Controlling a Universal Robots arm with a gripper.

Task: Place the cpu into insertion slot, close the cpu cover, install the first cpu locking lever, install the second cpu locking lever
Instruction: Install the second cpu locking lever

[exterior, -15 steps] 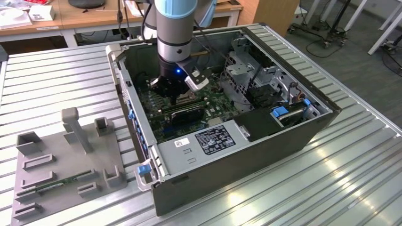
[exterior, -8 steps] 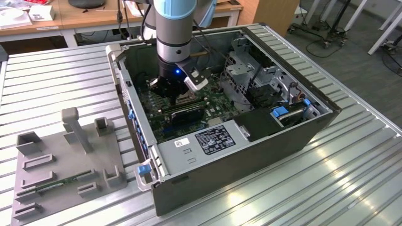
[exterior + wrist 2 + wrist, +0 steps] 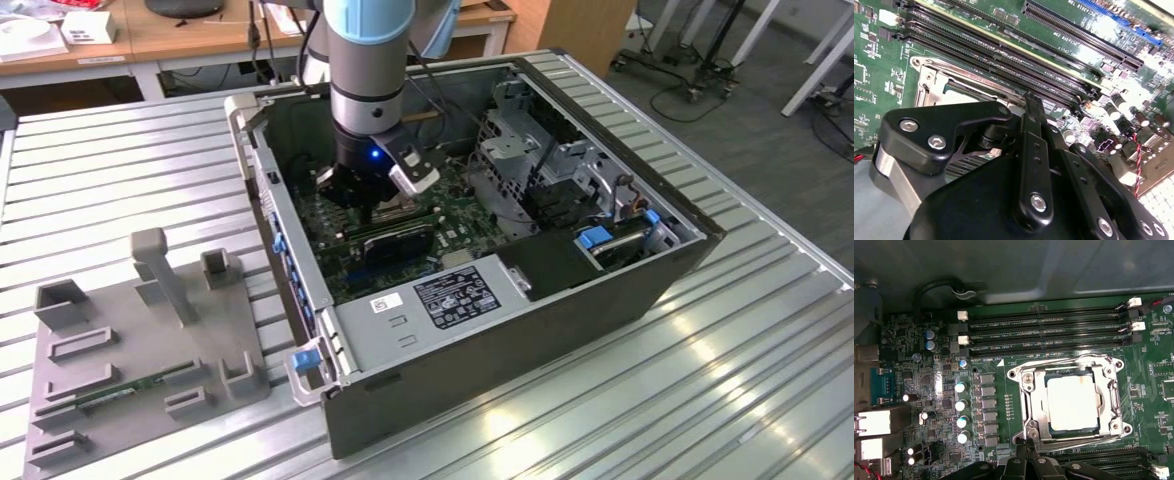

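Observation:
In the first wrist view the cpu (image 3: 1073,402), a pale square chip, lies flat in the insertion slot (image 3: 1120,428). The silvery cpu cover (image 3: 1030,390) is folded down around it. Thin wire levers run along the socket's edges. My gripper (image 3: 1027,445) sits at the socket's near edge, its black fingers pressed together. In the second wrist view the gripper (image 3: 1033,102) points down at the insertion slot (image 3: 924,75), whose middle is hidden behind the gripper body. In the exterior view the gripper (image 3: 363,200) reaches down inside the open computer case (image 3: 534,330).
Long black memory slots (image 3: 1044,332) run beside the socket, and capacitors (image 3: 960,405) and rear ports (image 3: 874,425) stand on another side. The case walls, a drive cage (image 3: 521,150) and the power supply (image 3: 441,300) close in around the arm. A grey fixture tray (image 3: 134,340) lies at the exterior view's left.

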